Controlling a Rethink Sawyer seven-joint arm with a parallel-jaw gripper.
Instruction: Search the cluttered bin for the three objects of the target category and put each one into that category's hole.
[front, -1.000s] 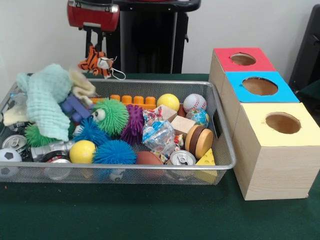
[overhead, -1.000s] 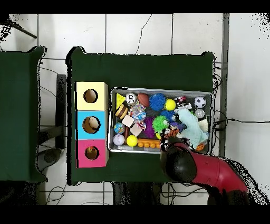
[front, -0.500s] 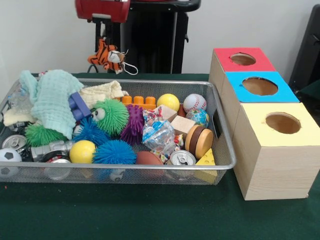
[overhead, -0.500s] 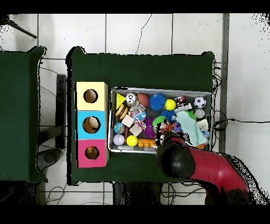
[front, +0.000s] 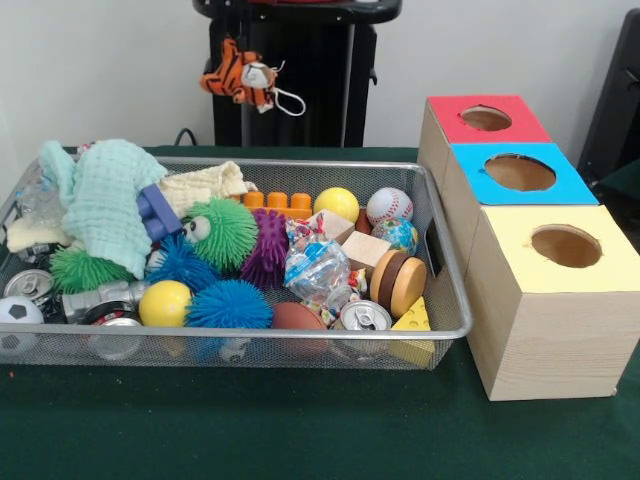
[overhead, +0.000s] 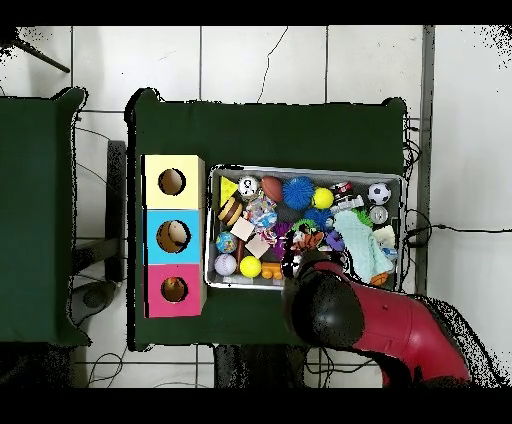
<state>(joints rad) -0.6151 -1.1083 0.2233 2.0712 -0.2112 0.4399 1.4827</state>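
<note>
A small orange-and-black striped tiger toy hangs in the air above the far rim of the wire bin. A white cord loop dangles from its right side. My gripper is shut on the tiger's top, its body out of the picture above. In the overhead view the tiger peeks out just beyond the red arm's black head, over the bin's middle. Three wooden boxes with holes stand beside the bin: red, blue and yellow.
The bin holds spiky rubber balls, a yellow ball, a baseball, cans, green cloths, wooden blocks and a cheese wedge. Overhead, the boxes sit left of the bin.
The gripper has risen and shifted right in the front view, carrying the tiger higher; its red wrist has left the top edge. Overhead, the arm's head slid left.
</note>
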